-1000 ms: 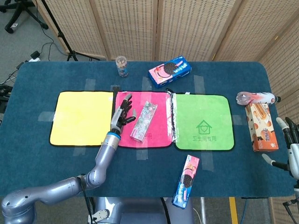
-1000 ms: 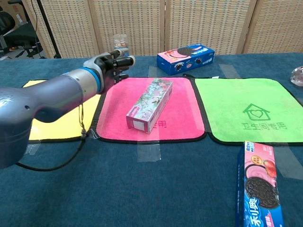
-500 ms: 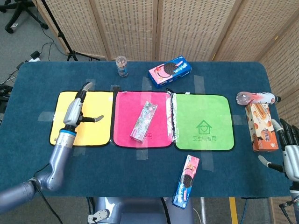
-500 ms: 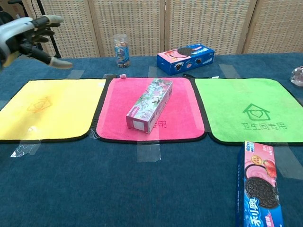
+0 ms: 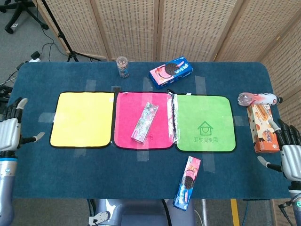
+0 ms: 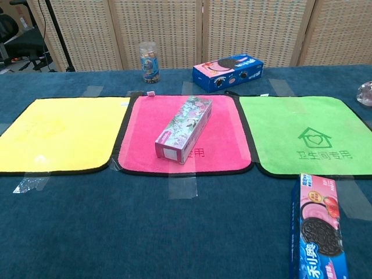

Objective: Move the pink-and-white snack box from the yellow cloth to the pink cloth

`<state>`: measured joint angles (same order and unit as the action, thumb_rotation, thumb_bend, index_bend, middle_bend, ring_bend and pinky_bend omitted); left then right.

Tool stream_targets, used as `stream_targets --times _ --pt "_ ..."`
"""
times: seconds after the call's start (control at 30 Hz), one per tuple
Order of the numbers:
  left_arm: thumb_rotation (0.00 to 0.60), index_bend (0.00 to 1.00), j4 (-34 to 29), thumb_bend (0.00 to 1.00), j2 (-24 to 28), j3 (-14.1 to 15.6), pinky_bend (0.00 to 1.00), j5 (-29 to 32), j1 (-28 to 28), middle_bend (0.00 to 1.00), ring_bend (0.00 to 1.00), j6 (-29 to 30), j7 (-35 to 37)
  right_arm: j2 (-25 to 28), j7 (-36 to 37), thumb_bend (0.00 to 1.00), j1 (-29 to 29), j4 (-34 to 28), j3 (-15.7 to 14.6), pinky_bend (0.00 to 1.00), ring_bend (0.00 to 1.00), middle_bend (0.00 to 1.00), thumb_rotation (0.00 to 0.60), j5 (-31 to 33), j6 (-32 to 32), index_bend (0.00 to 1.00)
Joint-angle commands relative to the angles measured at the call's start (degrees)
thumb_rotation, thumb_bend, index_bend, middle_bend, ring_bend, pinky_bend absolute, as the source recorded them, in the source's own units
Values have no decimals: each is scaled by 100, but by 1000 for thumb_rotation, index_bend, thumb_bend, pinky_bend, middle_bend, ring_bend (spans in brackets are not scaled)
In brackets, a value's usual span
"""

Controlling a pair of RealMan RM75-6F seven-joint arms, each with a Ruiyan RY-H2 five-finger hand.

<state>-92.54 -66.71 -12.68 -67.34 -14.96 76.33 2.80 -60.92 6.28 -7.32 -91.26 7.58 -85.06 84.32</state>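
Note:
The pink-and-white snack box (image 5: pixel 145 121) (image 6: pixel 184 128) lies aslant on the pink cloth (image 5: pixel 127 134) (image 6: pixel 221 151), long side running front to back. The yellow cloth (image 5: pixel 82 119) (image 6: pixel 58 133) to its left is bare. My left hand (image 5: pixel 10 132) hangs open above the table's left end, fingers spread, far from the box. My right hand (image 5: pixel 289 150) is open past the right edge, beside an orange box. Neither hand shows in the chest view.
A green cloth (image 5: pixel 204 123) lies right of the pink one. A cookie box (image 5: pixel 170 72) and a small jar (image 5: pixel 122 66) stand at the back. Another cookie box (image 5: pixel 187 182) lies at the front edge. An orange snack box (image 5: pixel 262 127) and a bottle (image 5: pixel 257 99) sit at the right.
My left hand has drawn back from beside the box, across the yellow cloth, to above the table's left end. The box stays on the pink cloth. The right hand has barely shifted.

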Motion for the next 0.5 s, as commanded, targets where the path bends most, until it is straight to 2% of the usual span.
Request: stream_targets --times 0.03,0.17,0.27,0.4,0.47,0.5 --pt "600 0 -83 0 172 181 0 28 198 0 0 138 -81 98 -76 0 -272 -204 -30 0 0 0 600 -274 -300 0" --pt "600 0 -110 0 206 258 0 -58 267 0 0 197 -174 220 131 0 -705 -413 -97 0 0 0 600 -798 -736 0" --pt "600 0 -211 0 244 277 0 -212 334 0 0 363 -197 225 -16 0 -1323 -609 -94 0 0 0 600 -1286 -1372 0" --pt "600 0 -238 0 263 260 0 -288 386 0 0 476 -139 177 -78 1 -1849 -791 -25 0 0 0 600 -1390 -2002 0" --pt "600 0 -236 0 268 242 0 -305 415 0 0 540 -124 133 -166 32 -2146 -898 33 0 0 0 600 -1392 -2377 0" --pt "600 0 -233 0 271 237 0 -310 425 0 0 562 -122 111 -200 81 -2274 -930 57 0 0 0 600 -1396 -2535 1"
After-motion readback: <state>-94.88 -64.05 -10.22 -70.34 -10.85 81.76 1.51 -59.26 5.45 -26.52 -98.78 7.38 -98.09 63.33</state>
